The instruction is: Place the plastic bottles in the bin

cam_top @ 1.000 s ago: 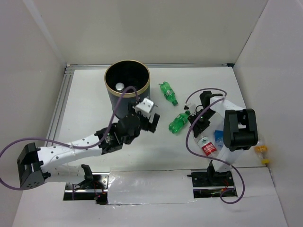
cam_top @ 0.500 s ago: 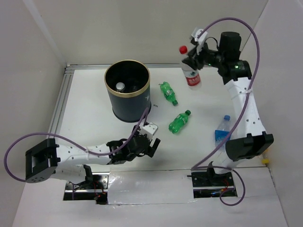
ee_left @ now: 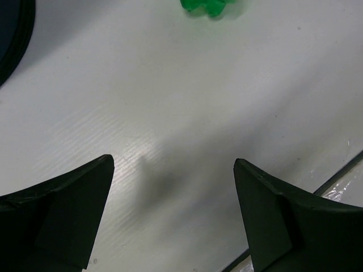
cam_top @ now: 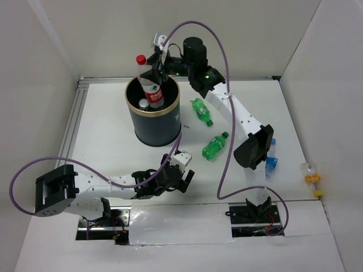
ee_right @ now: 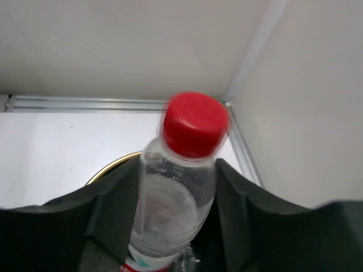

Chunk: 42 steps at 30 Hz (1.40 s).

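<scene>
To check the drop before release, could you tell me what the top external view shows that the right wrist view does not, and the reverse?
Only top external: the whole opening of the bin with a white cap inside, two green bottles on the table, and the left gripper, jaws open. Only right wrist: a close look at the jaws on either side of the red-capped bottle, below its cap. Both: the right gripper holding that bottle above the bin's gold rim.
</scene>
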{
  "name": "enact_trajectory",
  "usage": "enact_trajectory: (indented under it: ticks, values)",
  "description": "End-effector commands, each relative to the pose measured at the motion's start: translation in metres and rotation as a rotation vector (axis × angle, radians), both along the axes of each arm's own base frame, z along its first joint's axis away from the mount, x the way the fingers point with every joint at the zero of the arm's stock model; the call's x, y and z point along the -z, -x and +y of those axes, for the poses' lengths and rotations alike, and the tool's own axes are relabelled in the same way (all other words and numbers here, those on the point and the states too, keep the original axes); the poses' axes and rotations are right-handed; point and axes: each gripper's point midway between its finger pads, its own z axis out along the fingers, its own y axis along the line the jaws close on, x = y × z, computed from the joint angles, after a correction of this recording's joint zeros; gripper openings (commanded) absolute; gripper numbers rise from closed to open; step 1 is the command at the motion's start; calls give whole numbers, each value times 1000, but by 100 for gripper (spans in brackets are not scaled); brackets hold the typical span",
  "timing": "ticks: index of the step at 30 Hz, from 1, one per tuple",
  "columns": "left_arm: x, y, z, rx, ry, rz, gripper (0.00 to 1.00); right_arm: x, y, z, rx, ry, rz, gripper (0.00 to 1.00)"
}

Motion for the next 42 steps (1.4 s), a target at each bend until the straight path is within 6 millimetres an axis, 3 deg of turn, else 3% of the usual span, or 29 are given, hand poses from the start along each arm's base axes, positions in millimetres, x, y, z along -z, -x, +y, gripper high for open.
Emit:
enact_trajectory:
  ticks: [1, 3, 4, 6, 7, 8, 9, 10, 12, 13, 14, 15, 16, 17, 18, 19, 20, 22, 24, 25, 27, 29, 30, 31, 32, 34, 36, 38, 42]
  values:
    - [-37, -15, -33, 17, 93, -93, 99, -10, -8, 0, 17, -66, 73, 65]
    - [-49, -27, -49, 35, 70, -160, 99, -2, -23, -13, 96, -66, 113, 95]
    - [-52, -31, -58, 48, 64, -183, 99, -16, -23, -27, 132, -82, 96, 100]
    - [-70, -50, -77, 66, 73, -235, 99, -19, -57, -76, 320, -108, 132, 100]
    - [-55, -57, -86, 81, 35, -230, 99, -29, -63, -102, 411, -129, 144, 100]
    - [-52, -63, -93, 99, 21, -239, 99, -25, -74, -127, 485, -126, 171, 100]
    - [-47, -74, -105, 119, 2, -238, 99, -4, -87, -173, 560, -69, 235, 100]
    - [-58, -81, -108, 107, 24, -249, 99, 1, -98, -197, 607, -68, 245, 94]
    - [-37, -88, -121, 150, -15, -230, 99, 43, -89, -240, 637, 40, 378, 73]
    - [-46, -98, -132, 138, 6, -242, 99, 78, -81, -283, 696, 97, 491, 47]
    - [-40, -106, -133, 132, -18, -238, 99, 96, -73, -301, 713, 125, 541, 43]
    - [-17, -112, -136, 137, -59, -210, 99, 112, -62, -317, 711, 144, 580, 46]
    - [-19, -123, -142, 124, -64, -207, 99, 160, -48, -350, 760, 162, 718, 52]
    - [-10, -130, -142, 107, -93, -197, 99, 156, -28, -365, 781, 141, 725, 64]
    - [16, -137, -140, 80, -138, -166, 99, 167, -17, -379, 812, 134, 747, 89]
    - [25, -143, -139, 72, -156, -155, 99, 200, 3, -387, 817, 146, 831, 94]
    - [28, -150, -139, 51, -166, -145, 98, 192, 16, -404, 866, 120, 807, 95]
    - [42, -154, -136, 55, -190, -120, 87, 203, 33, -413, 890, 105, 832, 98]
    - [43, -157, -134, 63, -181, -107, 66, 213, 50, -422, 914, 94, 853, 98]
    - [43, -161, -131, 59, -188, -111, 39, 222, 53, -422, 909, 105, 868, 98]
    - [19, -162, -133, 55, -151, -134, 13, 218, 55, -429, 922, 98, 851, 98]
    - [-12, -164, -134, 61, -118, -177, 5, 224, 53, -428, 906, 96, 875, 99]
    - [-41, -166, -140, 68, -71, -210, 5, 227, 52, -427, 895, 94, 886, 100]
    - [-91, -166, -139, 63, -1, -268, 5, 234, 48, -428, 893, 95, 898, 100]
    - [-117, -167, -135, 55, 13, -304, 5, 236, 45, -427, 881, 91, 900, 100]
    - [-197, -177, -110, -27, 106, -405, 6, 243, 34, -414, 830, 102, 900, 100]
    - [-239, -193, -73, -125, 149, -456, 9, 240, 22, -396, 767, 113, 886, 100]
    - [-278, -202, -31, -232, 199, -495, 10, 254, 8, -380, 719, 139, 911, 100]
    - [-301, -226, 46, -406, 175, -529, 14, 246, -30, -326, 650, 193, 843, 85]
